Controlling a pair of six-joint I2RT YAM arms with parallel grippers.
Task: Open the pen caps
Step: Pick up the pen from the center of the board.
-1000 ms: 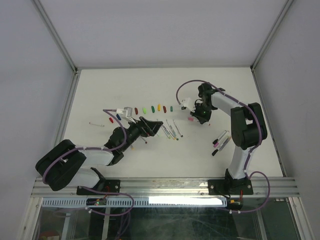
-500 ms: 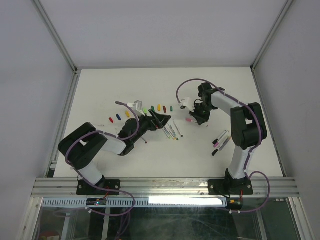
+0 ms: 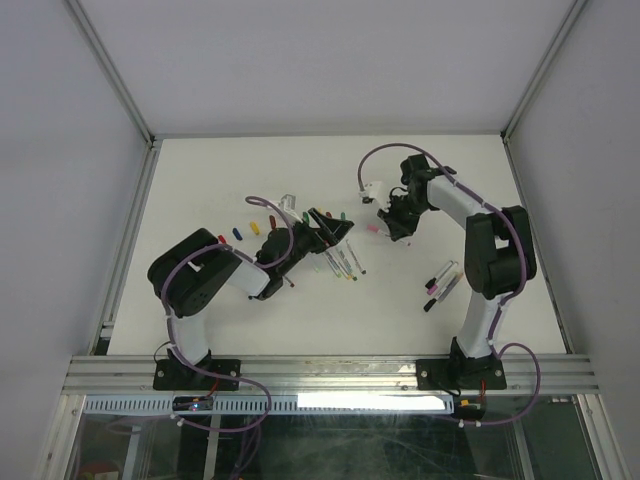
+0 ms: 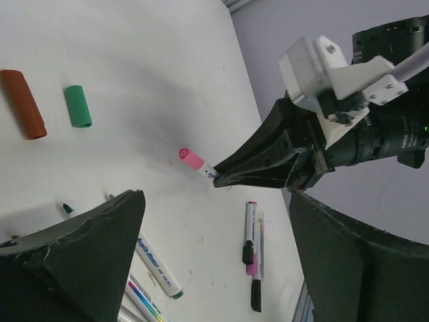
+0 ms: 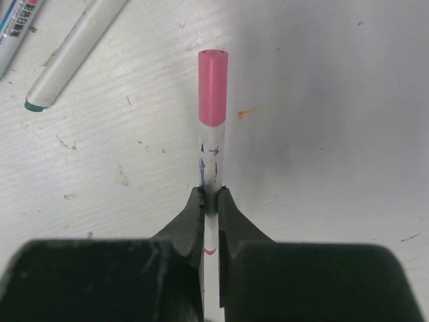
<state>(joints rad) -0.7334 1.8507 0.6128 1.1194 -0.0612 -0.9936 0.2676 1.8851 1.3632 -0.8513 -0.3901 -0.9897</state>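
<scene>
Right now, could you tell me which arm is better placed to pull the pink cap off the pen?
Left. On the right arm the jaws are shut on the pen barrel, leaving the pink cap sticking out free. On the left arm the jaws stand open and face that cap.

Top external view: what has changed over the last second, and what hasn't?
The left gripper, jaws wide open, swung right towards the pink-capped white pen. The right gripper stayed shut on that pen's barrel, shifting slightly away from the bases. The visible loose coloured caps and spare pens stayed put.
</scene>
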